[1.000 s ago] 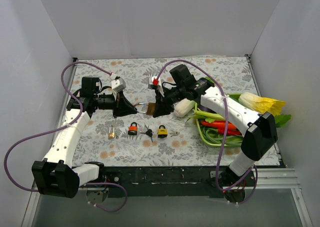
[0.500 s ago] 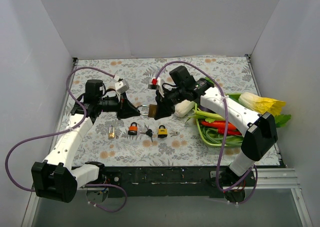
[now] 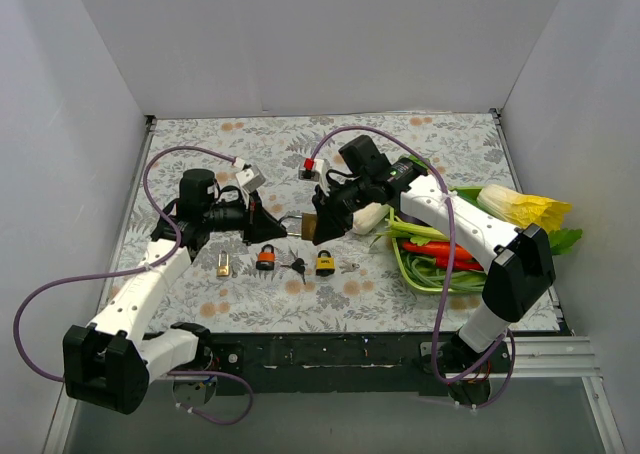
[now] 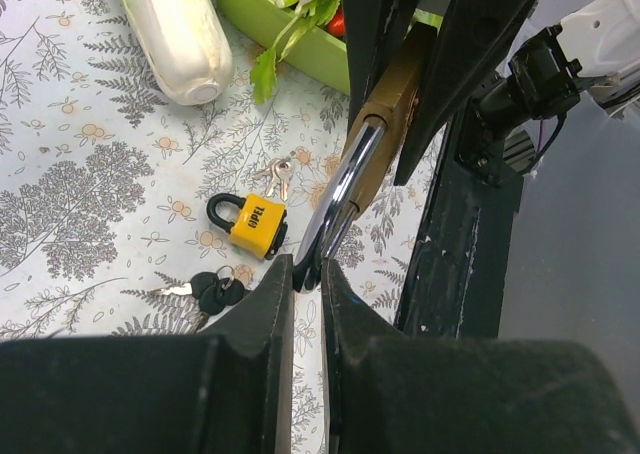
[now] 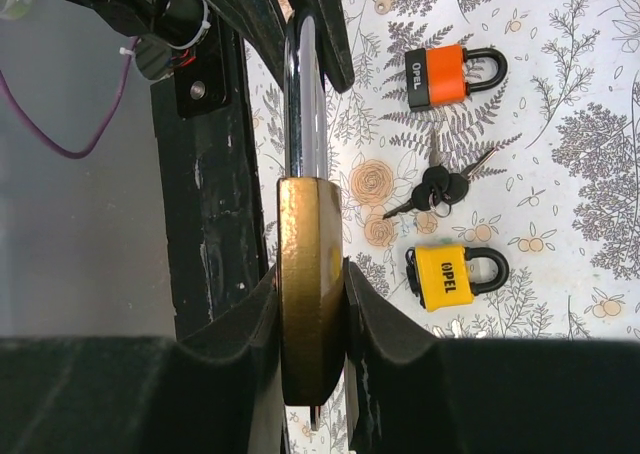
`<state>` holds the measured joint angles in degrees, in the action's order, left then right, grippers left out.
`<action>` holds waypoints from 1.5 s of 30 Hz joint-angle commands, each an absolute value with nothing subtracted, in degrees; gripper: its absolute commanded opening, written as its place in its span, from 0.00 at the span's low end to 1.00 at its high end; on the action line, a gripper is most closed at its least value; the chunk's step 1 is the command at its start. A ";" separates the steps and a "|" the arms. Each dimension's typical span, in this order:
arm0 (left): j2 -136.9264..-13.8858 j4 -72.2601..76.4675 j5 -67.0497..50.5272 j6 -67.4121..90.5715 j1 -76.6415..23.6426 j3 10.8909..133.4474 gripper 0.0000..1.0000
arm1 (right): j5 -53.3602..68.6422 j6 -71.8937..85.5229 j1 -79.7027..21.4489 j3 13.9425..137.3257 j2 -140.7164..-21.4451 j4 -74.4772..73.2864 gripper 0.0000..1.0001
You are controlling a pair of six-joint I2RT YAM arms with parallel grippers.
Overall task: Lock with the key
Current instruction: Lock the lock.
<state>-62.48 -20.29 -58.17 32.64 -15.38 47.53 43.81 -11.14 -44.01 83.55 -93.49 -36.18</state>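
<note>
A brass padlock (image 3: 308, 225) hangs in the air between the two arms, above the floral mat. My right gripper (image 3: 320, 217) is shut on its gold body (image 5: 310, 284), one pad pressed on each flat face. My left gripper (image 4: 307, 274) is shut on the far end of its chrome shackle (image 4: 340, 189). A bunch of black-headed keys (image 3: 297, 266) lies on the mat just below, also in the right wrist view (image 5: 437, 186). A thin dark sliver sticks out of the lock's lower end (image 5: 316, 420); I cannot tell whether it is a key.
On the mat in a row lie a small brass padlock (image 3: 222, 266), an orange padlock (image 3: 266, 258), a yellow padlock (image 3: 325, 264) and loose silver keys (image 3: 350, 266). A green tray (image 3: 405, 264) of vegetables, a white radish (image 3: 368, 214) and a cabbage (image 3: 520, 206) sit at the right.
The left arm has swung right and nearer, and the brass padlock has shifted slightly toward the front with both grippers still on it.
</note>
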 commanded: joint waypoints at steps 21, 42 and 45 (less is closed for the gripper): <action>-57.13 -11.53 -69.60 37.06 -18.58 48.96 0.02 | 61.35 -9.93 -48.00 81.74 -85.52 -4.56 0.01; -61.52 -5.99 -49.05 83.72 -4.04 55.11 0.98 | 22.51 -1.94 -45.17 81.29 -87.62 3.78 0.01; -60.82 -2.74 -45.71 91.72 -4.04 52.83 0.98 | 18.38 -1.58 -47.36 82.09 -88.94 4.66 0.01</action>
